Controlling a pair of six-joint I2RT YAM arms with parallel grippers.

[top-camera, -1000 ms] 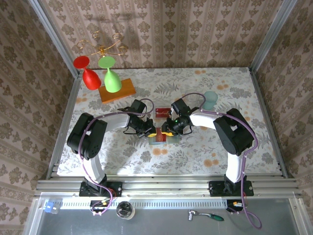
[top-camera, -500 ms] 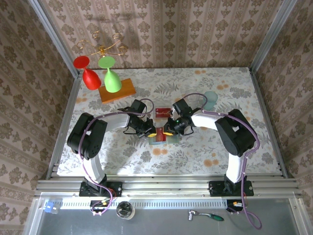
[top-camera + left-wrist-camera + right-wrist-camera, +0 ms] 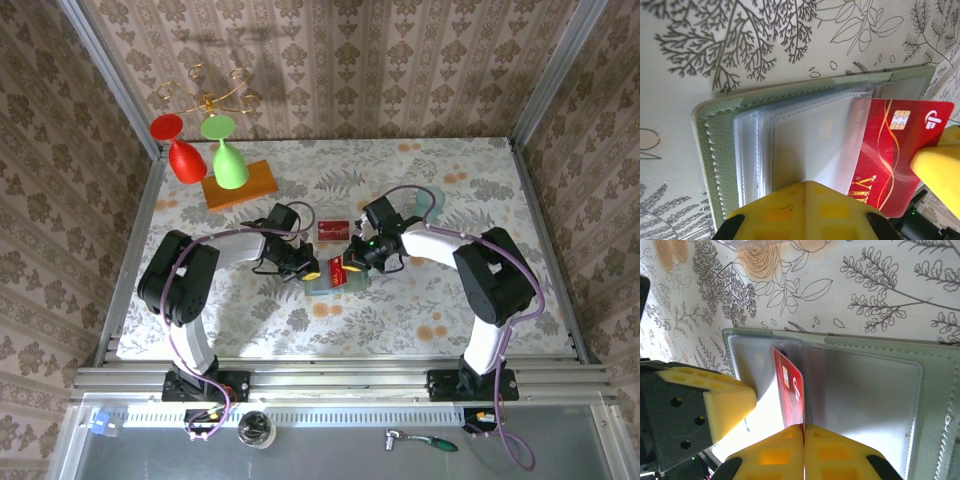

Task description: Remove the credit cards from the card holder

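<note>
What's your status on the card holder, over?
Left tool shut, pressing on card holder. Right tool shut on red card, half out of its sleeve. Nothing blocking the pull.

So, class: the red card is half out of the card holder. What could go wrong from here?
The right claw grips the red credit card only by its edge, so it could slip free. The card sits partly inside a clear sleeve, so pulling may drag the card holder along if the shut left claw, pressing on it, loses its hold.
</note>
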